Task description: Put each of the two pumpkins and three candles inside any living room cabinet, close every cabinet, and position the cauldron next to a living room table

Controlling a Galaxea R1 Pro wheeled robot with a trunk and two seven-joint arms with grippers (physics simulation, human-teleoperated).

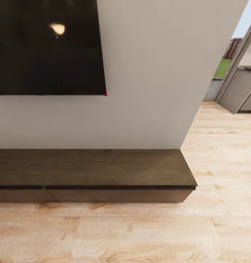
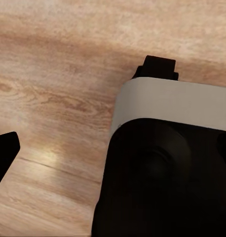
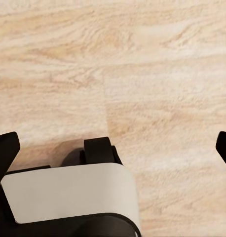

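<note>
A long, low dark-brown cabinet (image 1: 92,166) runs along the white wall in the head view, and its right end stops at the wall's corner. Both of its drawer fronts (image 1: 118,195) sit flush and shut, and nothing lies on its top. The pumpkins, candles, cauldron and table are out of view. My right gripper (image 3: 113,148) is open over the floor, with a black fingertip (image 3: 4,150) at each side edge and nothing held. My left gripper (image 2: 113,158) also hangs over the floor, one black fingertip (image 2: 3,155) far out at the edge.
A large black TV screen (image 1: 48,47) hangs on the wall above the cabinet. Light wood floor (image 1: 140,233) spreads in front and to the right. Grey kitchen units (image 1: 242,91) stand past the wall's corner. A white-and-black part of my own body (image 2: 167,148) shows under both wrists.
</note>
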